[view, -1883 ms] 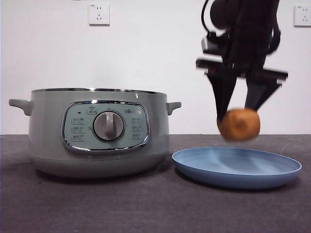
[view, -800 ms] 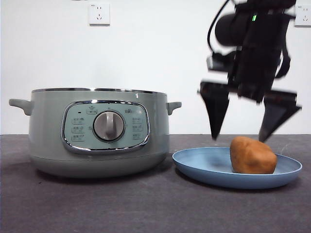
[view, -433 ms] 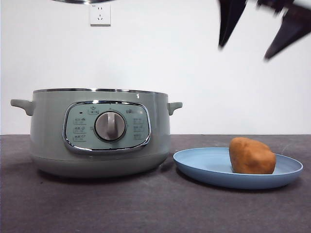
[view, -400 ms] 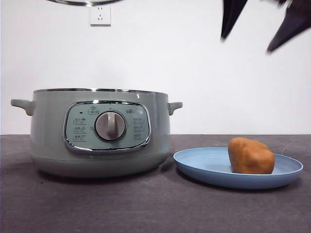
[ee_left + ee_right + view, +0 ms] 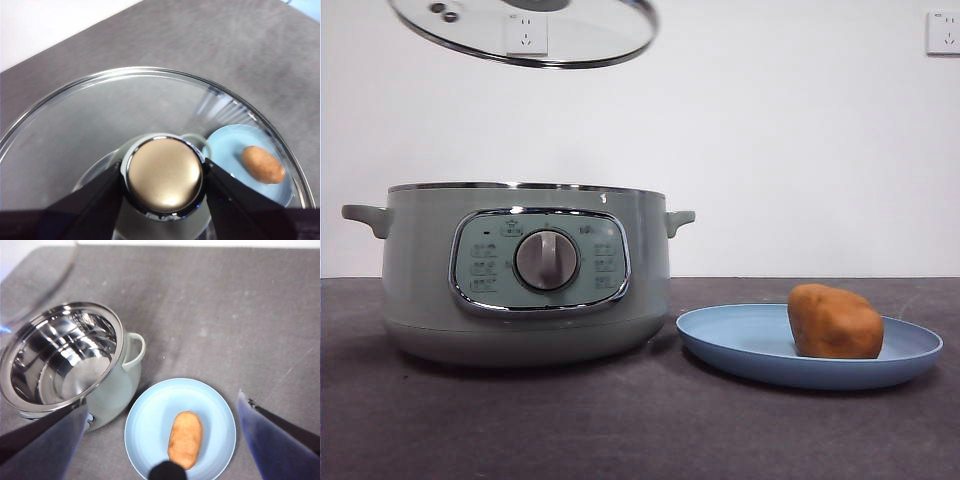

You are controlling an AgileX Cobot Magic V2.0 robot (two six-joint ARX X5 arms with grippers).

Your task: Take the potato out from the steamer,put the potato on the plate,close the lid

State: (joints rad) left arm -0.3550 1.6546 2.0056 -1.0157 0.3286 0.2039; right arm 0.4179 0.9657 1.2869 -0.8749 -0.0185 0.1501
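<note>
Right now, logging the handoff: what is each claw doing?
Left claw: closed on the lid's knob, lid held above the steamer.
Right claw: open, empty, high above the potato.

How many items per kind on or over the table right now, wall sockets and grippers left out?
Potato: 1
Plate: 1
Steamer: 1
Lid: 1, held above the steamer by the left gripper
Total: 4
</note>
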